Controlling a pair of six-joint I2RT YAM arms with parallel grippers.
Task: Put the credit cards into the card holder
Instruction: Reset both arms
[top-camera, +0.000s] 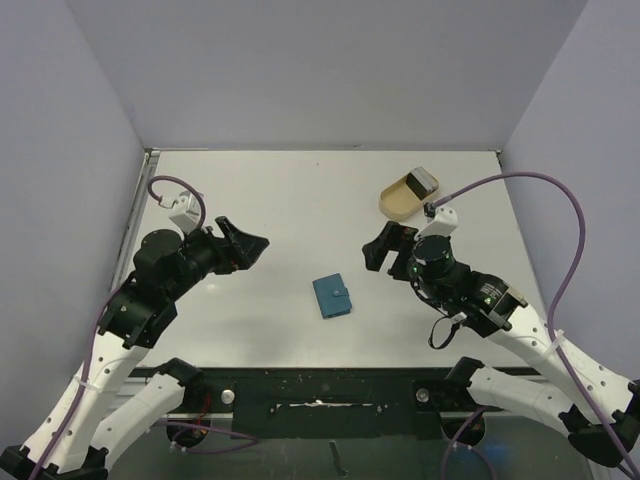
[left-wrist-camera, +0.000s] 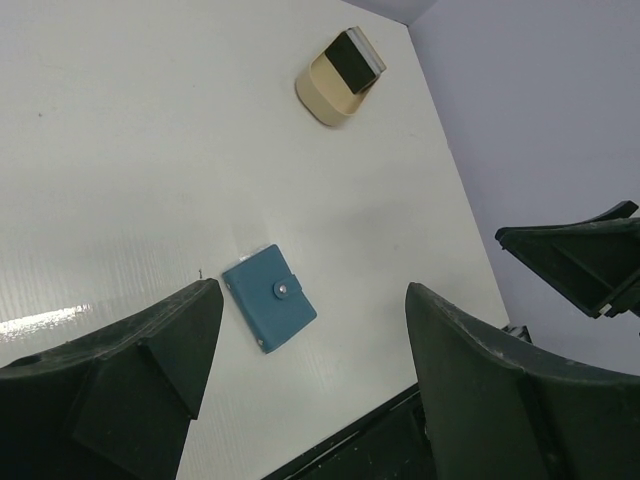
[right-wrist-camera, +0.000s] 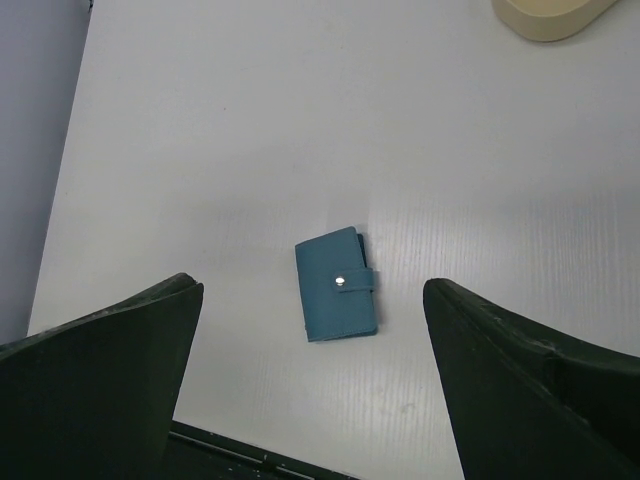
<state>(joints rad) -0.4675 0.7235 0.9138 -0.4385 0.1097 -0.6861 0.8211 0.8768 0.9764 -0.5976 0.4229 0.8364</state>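
Note:
The card holder (top-camera: 332, 296) is a small blue wallet lying closed on the white table, its tab snapped shut. It also shows in the left wrist view (left-wrist-camera: 269, 297) and the right wrist view (right-wrist-camera: 337, 284). The credit cards (top-camera: 421, 181) rest tilted in a tan oval dish at the back right; the top one looks dark with a silvery edge (left-wrist-camera: 356, 60). My left gripper (top-camera: 248, 243) hovers open to the left of the wallet, and the gap between its jaws (left-wrist-camera: 312, 292) is empty. My right gripper (top-camera: 378, 250) hangs open to the right of the wallet, holding nothing (right-wrist-camera: 312, 288).
The tan oval dish (top-camera: 398, 202) stands near the table's back right corner (left-wrist-camera: 325, 98), and its rim shows at the top of the right wrist view (right-wrist-camera: 550, 20). Grey walls close in the table on three sides. A black rail runs along the near edge.

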